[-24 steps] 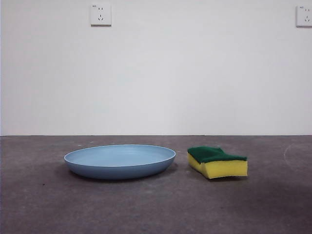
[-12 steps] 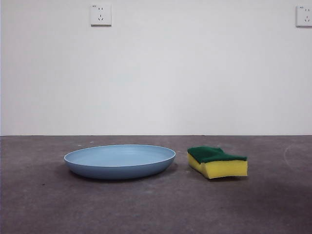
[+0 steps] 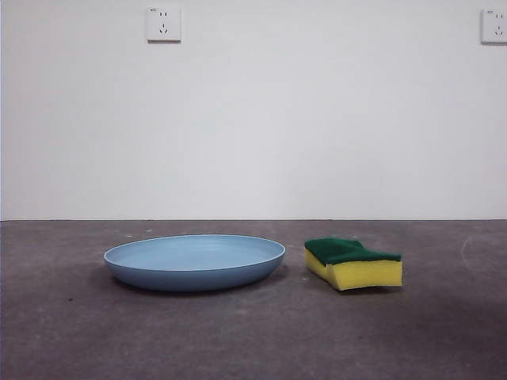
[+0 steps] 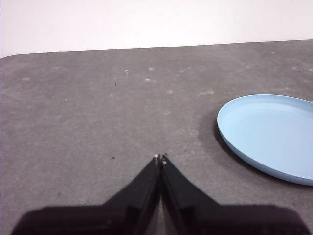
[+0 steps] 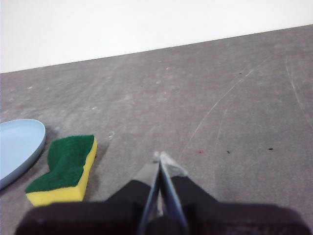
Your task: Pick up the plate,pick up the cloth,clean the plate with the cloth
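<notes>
A light-blue plate (image 3: 195, 261) lies flat on the dark grey table, left of centre in the front view. Just to its right rests the cloth (image 3: 353, 263), a yellow sponge block with its green scouring face up. My left gripper (image 4: 160, 158) is shut and hovers over bare table, with the plate (image 4: 271, 134) off to one side and apart from it. My right gripper (image 5: 160, 157) is shut too, well clear of the cloth (image 5: 66, 169) and the plate's rim (image 5: 22, 142). Neither arm shows in the front view.
A white wall with two sockets (image 3: 163, 24) (image 3: 494, 26) stands behind the table. The table's rounded far corner (image 4: 10, 56) shows in the left wrist view. Faint scratches mark the tabletop (image 5: 234, 93) near the right gripper.
</notes>
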